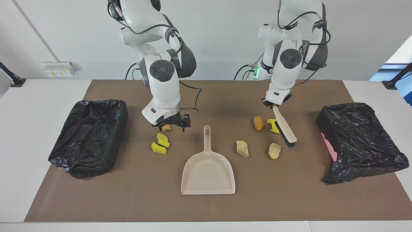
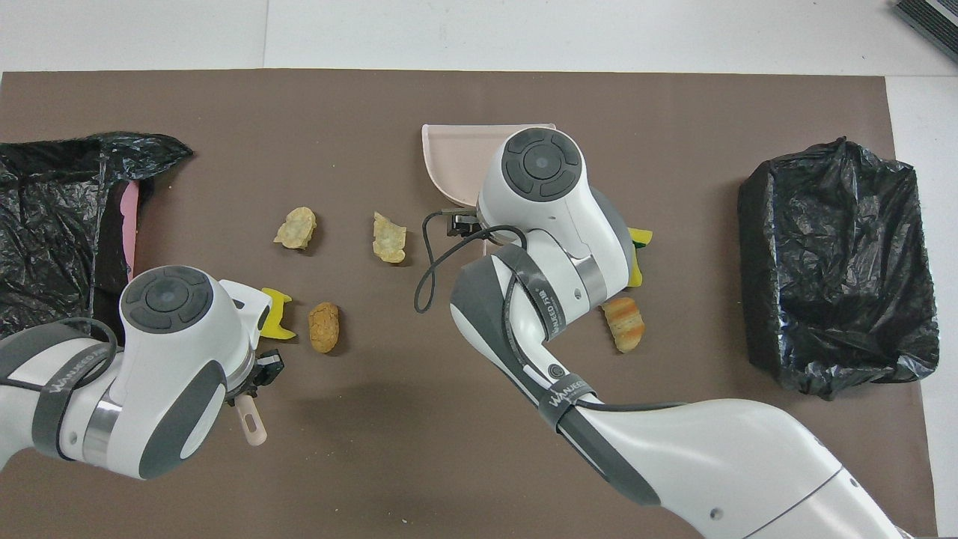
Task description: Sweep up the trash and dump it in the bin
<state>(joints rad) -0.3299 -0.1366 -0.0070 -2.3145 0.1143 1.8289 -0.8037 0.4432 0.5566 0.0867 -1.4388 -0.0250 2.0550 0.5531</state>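
Note:
My left gripper (image 1: 273, 104) is shut on the beige brush (image 1: 285, 129), whose bristle head sits between a yellow sponge chunk (image 1: 273, 125) and a tan lump (image 1: 274, 150). A brown lump (image 1: 258, 123) and a second tan lump (image 1: 242, 148) lie beside them. My right gripper (image 1: 172, 126) is open and empty over the handle of the beige dustpan (image 1: 208, 174). Two yellow sponge chunks (image 1: 160, 144) lie farther from the robots than a bread lump. In the overhead view, the right arm covers most of the dustpan (image 2: 449, 161).
A black-bagged bin (image 1: 90, 135) stands at the right arm's end of the brown mat, and another (image 1: 357, 141) at the left arm's end. The overhead view shows the brush's handle tip (image 2: 251, 425) sticking out under the left arm.

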